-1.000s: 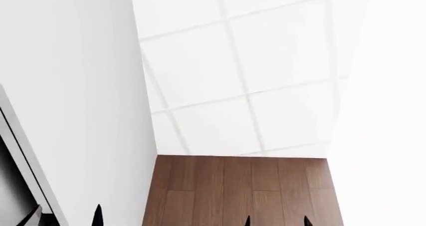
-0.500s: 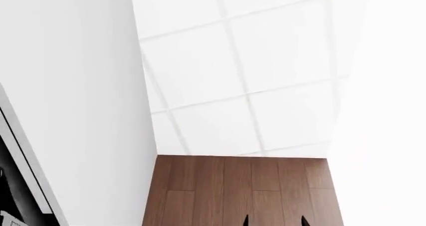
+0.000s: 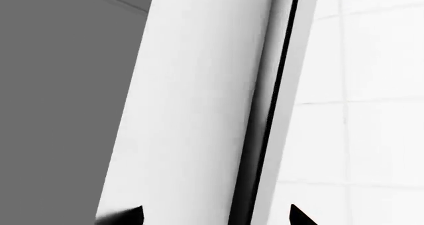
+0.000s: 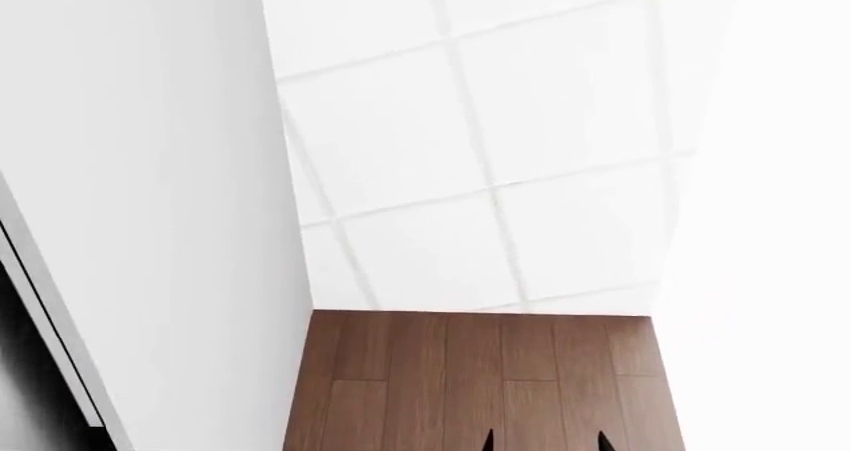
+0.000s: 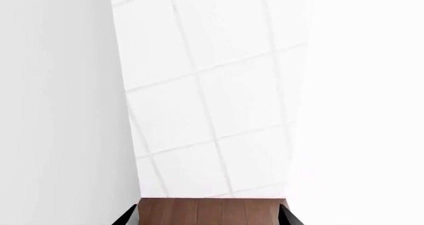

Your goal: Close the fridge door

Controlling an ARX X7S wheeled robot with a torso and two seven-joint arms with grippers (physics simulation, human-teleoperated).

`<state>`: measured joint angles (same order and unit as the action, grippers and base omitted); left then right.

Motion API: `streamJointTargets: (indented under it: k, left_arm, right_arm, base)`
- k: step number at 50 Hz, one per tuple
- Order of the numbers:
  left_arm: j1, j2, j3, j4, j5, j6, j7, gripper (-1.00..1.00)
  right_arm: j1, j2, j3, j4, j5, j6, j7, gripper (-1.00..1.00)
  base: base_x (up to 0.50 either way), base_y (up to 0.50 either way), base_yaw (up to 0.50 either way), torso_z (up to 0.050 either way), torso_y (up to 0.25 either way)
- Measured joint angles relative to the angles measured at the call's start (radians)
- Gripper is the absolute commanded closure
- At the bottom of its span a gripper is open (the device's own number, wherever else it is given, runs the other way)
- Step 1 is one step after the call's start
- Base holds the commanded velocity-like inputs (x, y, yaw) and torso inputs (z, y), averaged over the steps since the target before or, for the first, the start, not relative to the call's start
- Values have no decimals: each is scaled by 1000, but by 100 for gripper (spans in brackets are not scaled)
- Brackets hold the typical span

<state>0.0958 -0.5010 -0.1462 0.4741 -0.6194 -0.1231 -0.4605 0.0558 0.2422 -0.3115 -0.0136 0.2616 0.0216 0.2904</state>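
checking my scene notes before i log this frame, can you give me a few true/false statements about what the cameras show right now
1. In the left wrist view the fridge door shows edge-on, a white face beside a thin black strip. True.
2. The left gripper is shut on the door's handle. False: its dark fingers stand apart on either side of the door's edge, and no handle is in view.
3. The floor ahead of the robot is brown wood planks. True.
4. The right gripper holds a bottle. False: its fingers are spread with only floor between them.
5. The wall behind the floor is white tile with pale grout lines. True.
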Motion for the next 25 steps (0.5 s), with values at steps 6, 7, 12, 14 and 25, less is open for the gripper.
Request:
streamJointTargets:
  k: [6, 7, 12, 14, 25]
  left_arm:
    - [-45, -29, -37, -58, -22, -17, -6, -100]
    - [-53, -34, -44, -64, -23, -20, -9, -100]
    - [-93, -61, -88, -81, -3, -25, -26, -100]
    - [-107, -71, -103, -83, 8, -25, -31, -100]
    - [-204, -128, -139, -108, 41, -47, -46, -100]
  right_arm:
    - [-2, 3, -1, -2, 2, 0, 3, -100]
    - [-2, 3, -1, -2, 3, 0, 3, -100]
    - [-2, 5, -3, 1, 4, -3, 4, -100]
    - [-2, 6, -3, 2, 5, -5, 5, -100]
    - [3, 6, -7, 14, 8, -12, 7, -100]
  base:
    - [2, 1, 0, 3, 4]
    - [0, 0, 0, 0, 0]
    - [0, 0, 0, 0, 2]
    - [0, 0, 0, 0, 0]
    - [0, 0, 0, 0, 0]
